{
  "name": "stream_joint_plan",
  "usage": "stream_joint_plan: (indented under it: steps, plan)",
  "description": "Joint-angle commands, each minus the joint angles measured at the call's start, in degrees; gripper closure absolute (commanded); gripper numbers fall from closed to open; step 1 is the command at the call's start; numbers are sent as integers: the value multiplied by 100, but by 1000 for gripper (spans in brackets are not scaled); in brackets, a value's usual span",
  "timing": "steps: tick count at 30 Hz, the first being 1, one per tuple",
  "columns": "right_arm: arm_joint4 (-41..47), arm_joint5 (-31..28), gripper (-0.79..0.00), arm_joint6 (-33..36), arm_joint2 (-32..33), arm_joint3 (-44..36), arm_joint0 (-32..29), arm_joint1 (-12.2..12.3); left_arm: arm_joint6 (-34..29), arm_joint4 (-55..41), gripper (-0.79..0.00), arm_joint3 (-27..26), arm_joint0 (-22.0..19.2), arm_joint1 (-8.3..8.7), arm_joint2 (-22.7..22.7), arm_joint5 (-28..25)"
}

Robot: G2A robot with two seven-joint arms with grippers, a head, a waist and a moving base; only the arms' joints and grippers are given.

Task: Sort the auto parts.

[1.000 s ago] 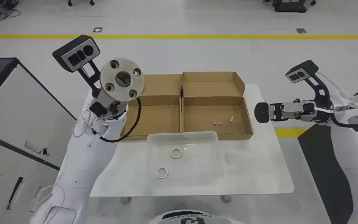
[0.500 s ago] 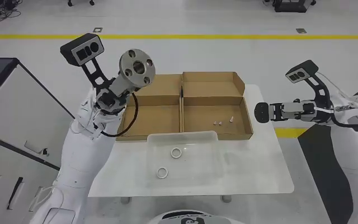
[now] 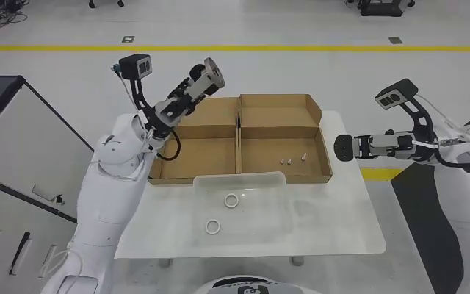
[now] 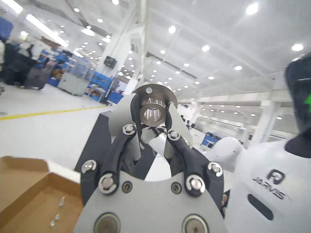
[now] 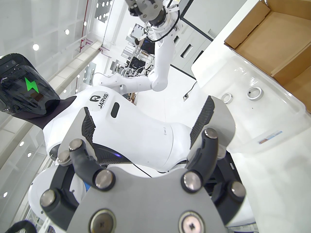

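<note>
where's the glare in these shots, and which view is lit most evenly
Left wrist view: ceiling lamps flare into streaks behind the flanged part held in the left pincer. Right wrist view: bright highlights sit on the clear tray, mostly along its rim. Top view: the most even, with flat light across the table and no hot spots.

Room for me at the right edge of the table (image 3: 352,220); cardboard boxes (image 3: 272,154) wall the far edge, tray (image 3: 250,176) the near.
</note>
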Motion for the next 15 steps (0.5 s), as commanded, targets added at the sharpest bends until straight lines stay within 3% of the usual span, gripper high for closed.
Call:
stream_joint_plan:
  steps: [1,15]
  plan:
    - [0,0,-785,0,0,0,0,0,22,588,0,46,-62,9,12,345]
    - [0,0,-785,0,0,0,0,0,-698,2917,0,89,-31,170,-80,1289]
